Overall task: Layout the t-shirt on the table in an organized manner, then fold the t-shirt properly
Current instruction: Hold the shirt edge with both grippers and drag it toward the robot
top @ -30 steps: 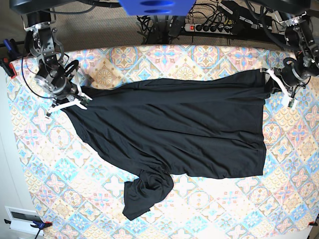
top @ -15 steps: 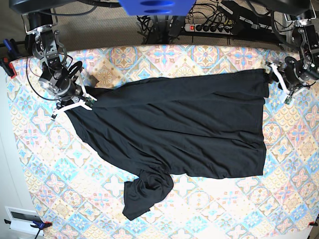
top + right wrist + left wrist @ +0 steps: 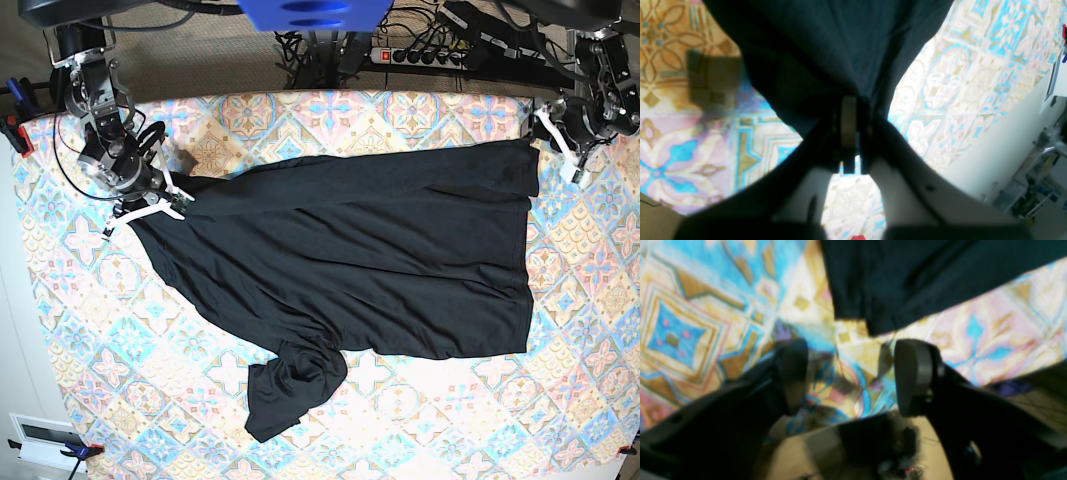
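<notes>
T-shirt (image 3: 350, 260) lies free of left pincer (image 3: 846, 373); right pincer (image 3: 849, 133) seemingly pinches it.

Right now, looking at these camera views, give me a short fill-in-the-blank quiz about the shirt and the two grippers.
1. The left gripper has its jaws ____, with no cloth between them.
2. The right gripper is shut on the ____.
3. The colour of the shirt is ____.
4. The bunched sleeve lies on the ____ edge of the shirt in the base view.

Missing words: open; shirt; black; lower
</notes>
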`<action>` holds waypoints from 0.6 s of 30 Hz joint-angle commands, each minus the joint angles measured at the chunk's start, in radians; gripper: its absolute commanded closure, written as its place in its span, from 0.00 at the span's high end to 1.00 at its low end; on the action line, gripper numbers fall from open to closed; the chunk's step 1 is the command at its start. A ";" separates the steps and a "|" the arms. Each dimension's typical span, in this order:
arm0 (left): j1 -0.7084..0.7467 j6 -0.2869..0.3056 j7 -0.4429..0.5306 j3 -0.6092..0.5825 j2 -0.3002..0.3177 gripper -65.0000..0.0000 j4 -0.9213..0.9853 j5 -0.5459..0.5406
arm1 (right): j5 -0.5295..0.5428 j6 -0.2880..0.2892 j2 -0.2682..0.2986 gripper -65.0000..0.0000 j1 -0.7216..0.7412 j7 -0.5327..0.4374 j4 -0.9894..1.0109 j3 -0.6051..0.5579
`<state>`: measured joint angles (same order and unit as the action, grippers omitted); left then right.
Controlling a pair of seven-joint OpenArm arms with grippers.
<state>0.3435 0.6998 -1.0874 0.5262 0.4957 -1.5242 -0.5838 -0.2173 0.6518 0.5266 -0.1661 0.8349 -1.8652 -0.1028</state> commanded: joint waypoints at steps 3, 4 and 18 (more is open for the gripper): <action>-0.005 -0.002 0.005 -0.008 0.007 0.61 0.029 -0.026 | -0.006 -0.007 0.016 0.00 0.010 -0.002 -0.017 0.008; -0.007 -0.002 0.005 -0.008 0.005 0.61 0.043 -0.026 | -0.006 -0.007 0.016 0.00 0.010 -0.002 -0.017 0.008; -0.002 -0.002 -0.004 -0.091 -0.012 0.21 0.070 -0.138 | -0.006 -0.007 0.016 0.00 0.012 -0.001 -0.018 0.008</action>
<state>0.3321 0.6891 -1.0512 0.4446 0.4820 -1.4536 -0.7269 -0.2176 0.6514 0.5285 -0.1654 0.8379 -1.8652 -0.1028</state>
